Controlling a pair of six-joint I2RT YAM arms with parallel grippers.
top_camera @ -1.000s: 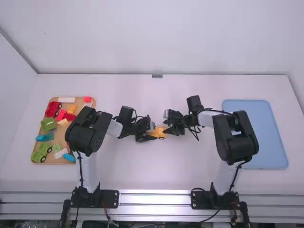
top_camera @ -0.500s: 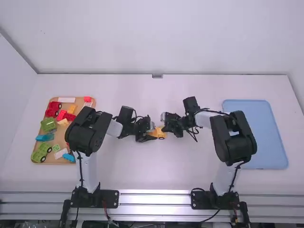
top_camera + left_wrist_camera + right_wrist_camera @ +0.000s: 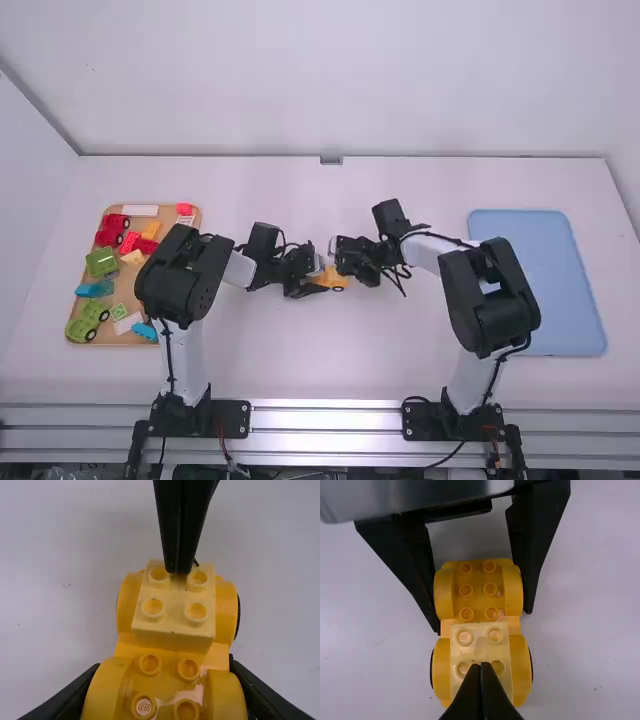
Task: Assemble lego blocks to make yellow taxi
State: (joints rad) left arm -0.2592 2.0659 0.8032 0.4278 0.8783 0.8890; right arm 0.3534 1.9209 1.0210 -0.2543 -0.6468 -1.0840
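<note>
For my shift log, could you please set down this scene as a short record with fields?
Workpiece: yellow car base, on the table between the arms
Added block: pale yellow, four studs on top, on the base's end away from the left gripper
Left gripper: shut on the car base, one finger at each side
Right gripper: fingers together, tips at the pale block's top
Block seating: cannot tell if fully pressed down
Tan tray: left side, holding mixed-colour pieces
Blue tray: right side
</note>
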